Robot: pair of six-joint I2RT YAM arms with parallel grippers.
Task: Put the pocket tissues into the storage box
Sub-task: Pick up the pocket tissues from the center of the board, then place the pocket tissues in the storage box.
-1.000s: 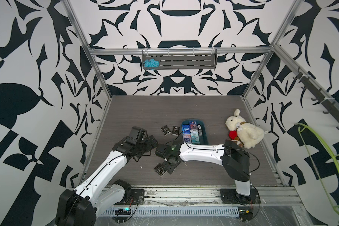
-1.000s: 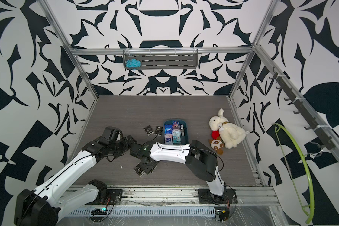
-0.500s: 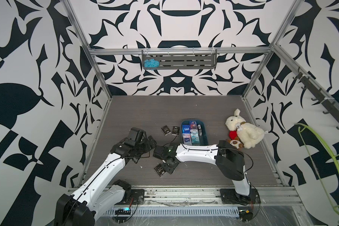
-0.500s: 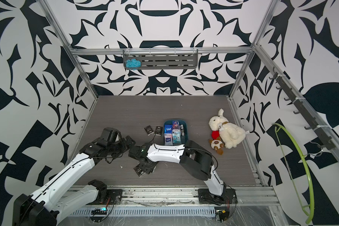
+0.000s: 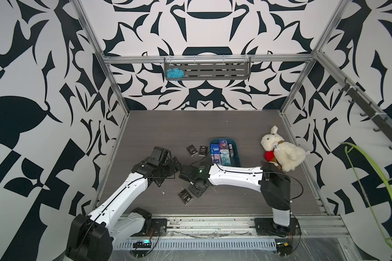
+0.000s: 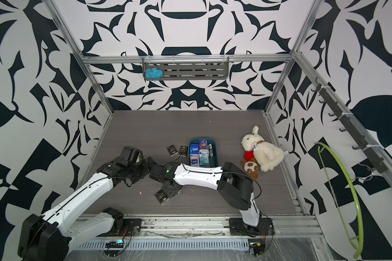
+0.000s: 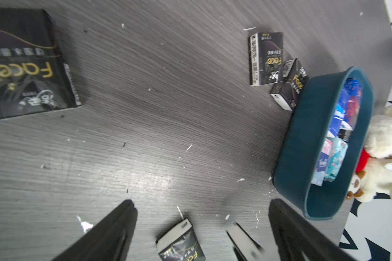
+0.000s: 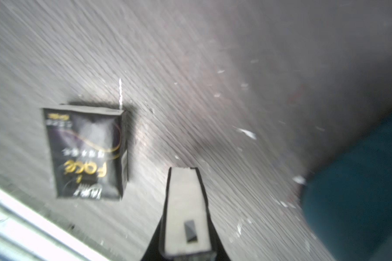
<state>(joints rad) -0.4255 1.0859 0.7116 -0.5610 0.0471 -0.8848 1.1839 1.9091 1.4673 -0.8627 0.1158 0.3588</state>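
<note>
On the table point(image 7: 145, 135), black gold-lettered "Face" packet point(image 8: 86, 153) beside right fingers point(image 8: 153, 247) tight on a second packet point(image 8: 186, 203); left fingers point(image 7: 109, 235) apart.

Both top views are bright and evenly lit from overhead. The arms point(image 5: 235, 178) cast only soft, short shadows on the grey surface point(image 5: 190, 126), and the straight frame posts point(image 5: 113, 74) run toward the picture edges. In the left wrist view the far packets point(image 7: 266, 58) are crisp, a pale glare patch lies on the surface, and the fingers point(image 7: 113, 235) of the left pincer point(image 7: 201, 201) are out of focus. The right wrist view is smeared throughout: the lying packet point(image 8: 86, 153), the pinched packet point(image 8: 186, 203) and the storage box point(image 8: 360, 180) are blurred, and the rail point(image 8: 20, 226) is blown out white.
</note>
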